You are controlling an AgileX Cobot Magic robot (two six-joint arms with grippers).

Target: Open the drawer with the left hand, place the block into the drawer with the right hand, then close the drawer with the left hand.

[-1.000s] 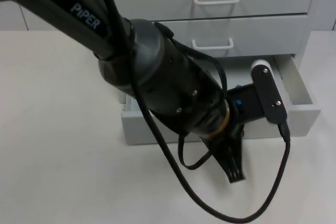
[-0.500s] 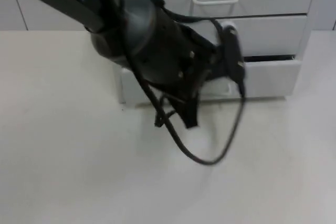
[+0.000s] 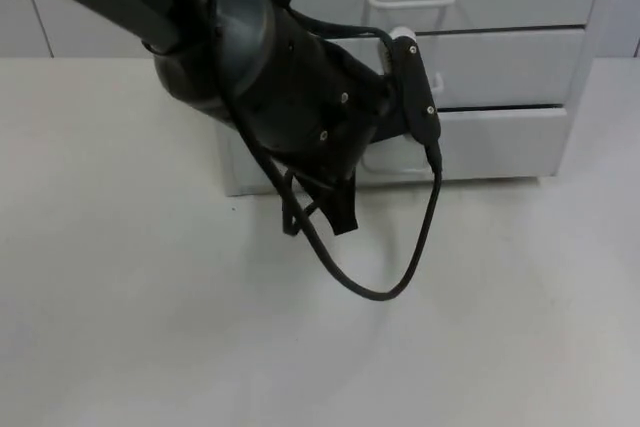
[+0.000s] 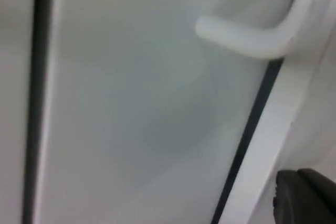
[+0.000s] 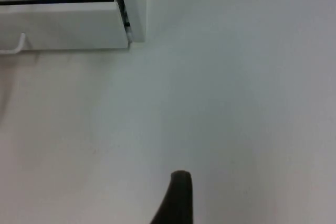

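Left gripper [image 3: 340,215] at drawer [image 3: 490,142] front, 6 o'clock of cabinet, placed to push | drawer near flush | grip state: closed | right gripper [image 5: 176,198] waits over table [image 5: 236,103].

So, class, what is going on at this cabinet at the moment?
The left arm reaches across the white table to the drawer cabinet. Its left gripper sits low against the front of the bottom drawer, which looks pushed in, almost flush with the cabinet. The block cannot be seen, presumably inside. The drawer handle appears close in the left wrist view. The right gripper waits over bare table beside the cabinet's corner.
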